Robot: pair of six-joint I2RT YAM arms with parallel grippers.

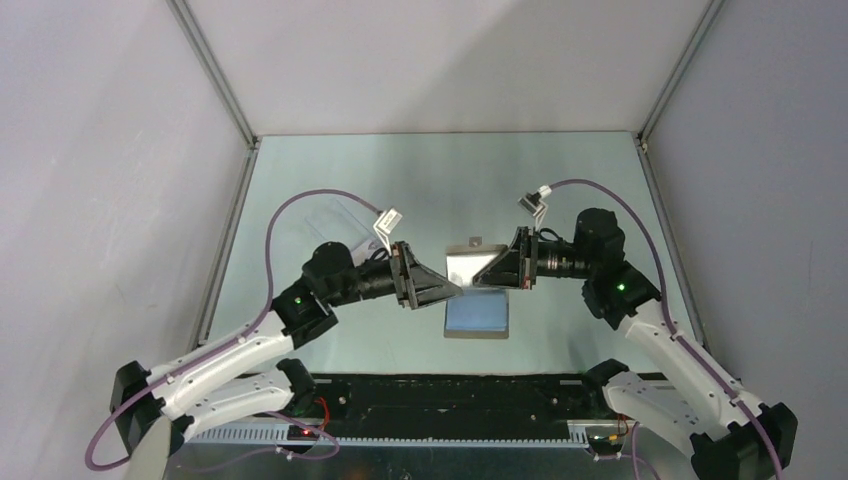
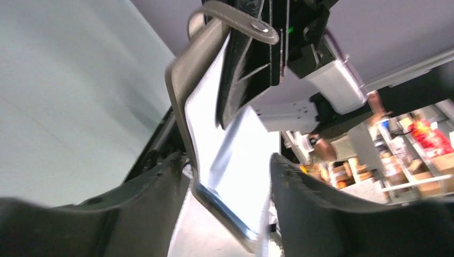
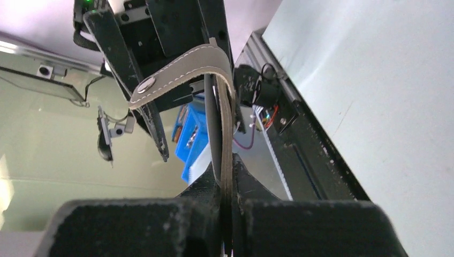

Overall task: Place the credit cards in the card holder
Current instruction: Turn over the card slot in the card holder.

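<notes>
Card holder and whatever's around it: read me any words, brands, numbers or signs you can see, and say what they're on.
No text can be read.
card holder: no print shows on its grey outside or blue lining.
white cable tags: too small to read.
shelf goods behind, left wrist view: blurred.

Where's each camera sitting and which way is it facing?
Top external: above and behind the left arm and right arm, facing down at the table; both show, meeting at the card holder.
Left wrist: on the left arm, facing along the left gripper, fingers parted, at the card holder.
Right wrist: on the right arm, facing along the right gripper, shut on the card holder.
Shared: all show the card holder; each wrist view, the opposite gripper.
</notes>
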